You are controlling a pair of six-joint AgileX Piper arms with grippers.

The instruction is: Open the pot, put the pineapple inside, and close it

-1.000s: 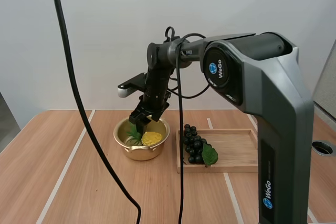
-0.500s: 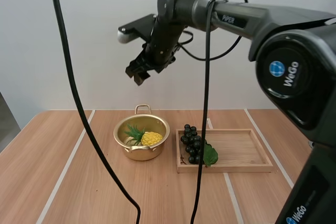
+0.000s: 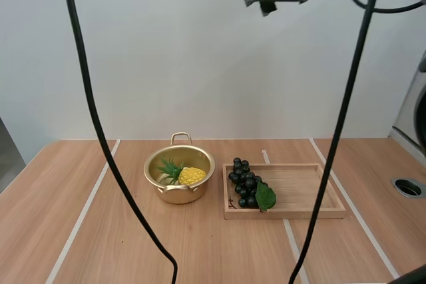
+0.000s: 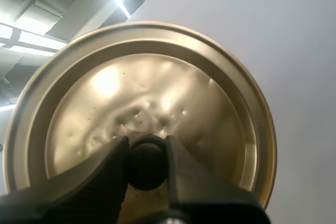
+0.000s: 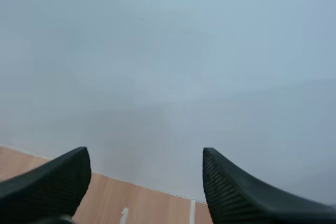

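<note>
The pot (image 3: 176, 194) stands uncovered, open from above; the tray (image 3: 299, 187) sits just beside.

Plain white wall (image 3: 166, 64) behind light wooden table (image 3: 40, 191); pale stripes cross tabletop.

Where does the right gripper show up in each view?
High view: right gripper high above the table, up and right of the pot.
Right wrist view: its open fingers frame the table's far edge.
Left wrist view: left gripper pinching the lid by its knob.
Shared landmark: the table's white lines.
</note>
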